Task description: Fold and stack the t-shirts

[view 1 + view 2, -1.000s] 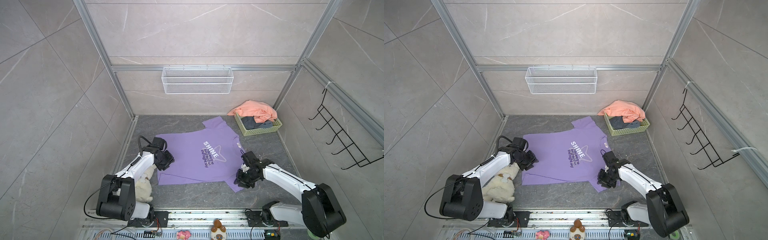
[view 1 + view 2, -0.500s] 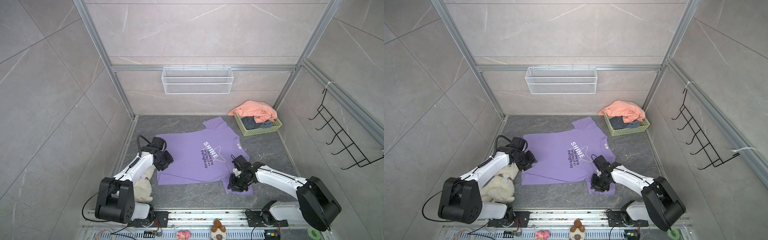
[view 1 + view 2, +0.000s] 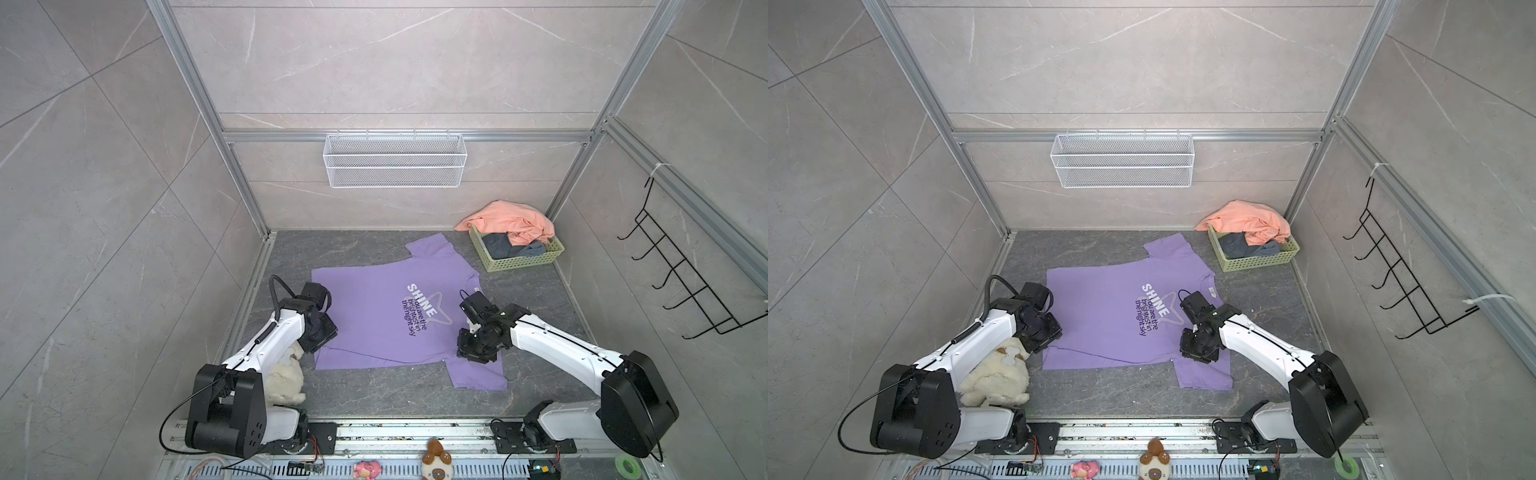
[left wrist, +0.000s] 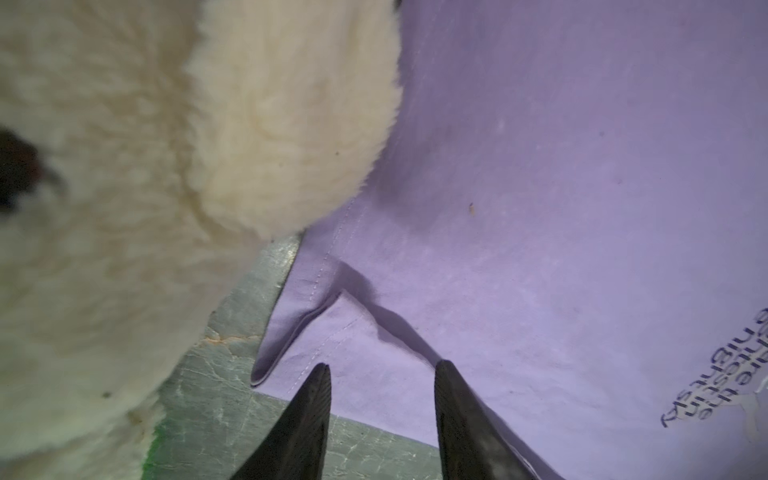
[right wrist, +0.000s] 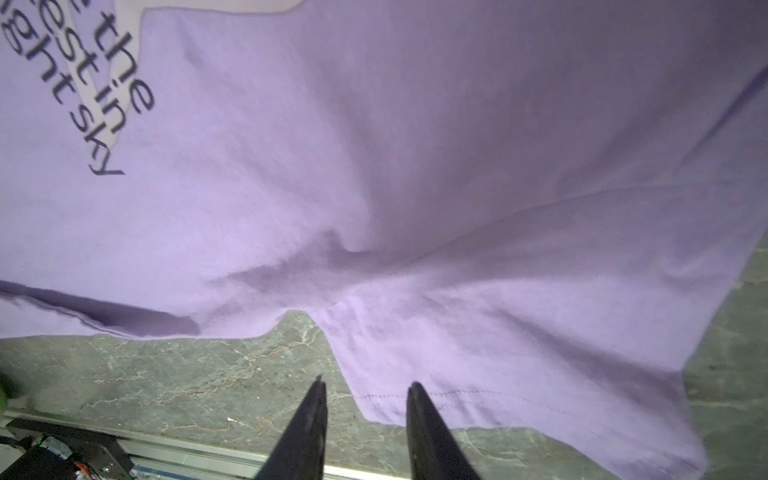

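left claw (image 4: 380, 372): fingers spread, nothing between them. Tips sit low over the purple tee's (image 3: 374, 316) hem edge; can't tell if they touch the cloth.
right claw (image 5: 365, 384): fingers spread, nothing pinched. One tip is over bare tabletop (image 5: 208, 374), the other over the near sleeve's (image 5: 519, 353) stitched hem.
purple tee: lies flat and print-up on the tabletop between the two claws, unfolded. Hem end is at the left claw, collar end by the right claw.
hem corner (image 4: 266, 374): small turned-over flap just beside the left claw's fingers, with a crease running from it to one fingertip.
near sleeve: spread flat, fanning out from under the right claw toward the robot base. Armpit notch is just ahead of the right claw's tips.
print (image 3: 419, 309): white "SHINE" plus dark text, just beside the right claw on the side facing the left claw.
far sleeve (image 3: 428, 247): flat, well beyond both claws toward the back wall.
plush dog (image 3: 284, 380): cream, just behind the left claw under that arm. In the left wrist view its fur overlaps the tee's hem edge.
basket (image 3: 523, 259): green, well apart from the right claw, in the far corner.
orange tee (image 3: 509, 218): crumpled, draped over the basket's rim.
grey tee (image 3: 505, 247): bunched inside the basket, partly under the orange one.
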Action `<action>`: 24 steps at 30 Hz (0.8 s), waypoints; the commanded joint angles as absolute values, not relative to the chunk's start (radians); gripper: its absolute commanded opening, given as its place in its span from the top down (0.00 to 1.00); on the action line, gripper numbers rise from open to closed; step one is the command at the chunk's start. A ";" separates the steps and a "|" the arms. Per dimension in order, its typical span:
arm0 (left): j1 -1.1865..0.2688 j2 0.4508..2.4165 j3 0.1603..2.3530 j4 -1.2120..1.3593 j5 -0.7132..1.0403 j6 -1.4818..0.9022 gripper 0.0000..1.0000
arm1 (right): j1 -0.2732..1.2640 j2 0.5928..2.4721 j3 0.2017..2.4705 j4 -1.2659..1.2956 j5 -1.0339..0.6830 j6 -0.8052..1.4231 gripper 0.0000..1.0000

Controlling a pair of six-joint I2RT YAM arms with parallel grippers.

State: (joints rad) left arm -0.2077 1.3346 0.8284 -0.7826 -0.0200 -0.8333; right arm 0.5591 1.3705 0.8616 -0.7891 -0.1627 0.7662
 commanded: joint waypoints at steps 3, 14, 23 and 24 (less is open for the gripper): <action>-0.209 1.396 0.834 -0.795 -0.045 -0.824 0.57 | 0.563 1.381 0.906 -0.822 -0.140 0.749 0.65; -0.209 1.470 0.816 -0.741 -0.023 -0.845 0.66 | 0.563 1.370 0.936 -0.828 -0.125 0.752 0.65; -0.209 1.477 0.809 -0.746 -0.015 -0.843 0.94 | 0.564 1.358 0.936 -0.815 -0.106 0.759 0.65; -0.209 1.468 0.814 -0.755 -0.014 -0.840 0.99 | 0.562 1.360 0.937 -0.816 -0.103 0.759 0.65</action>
State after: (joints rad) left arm -0.2081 1.4803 0.8097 -0.7322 -0.0200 -0.8364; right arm 0.5591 1.3727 0.9150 -0.7967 -0.1295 0.7631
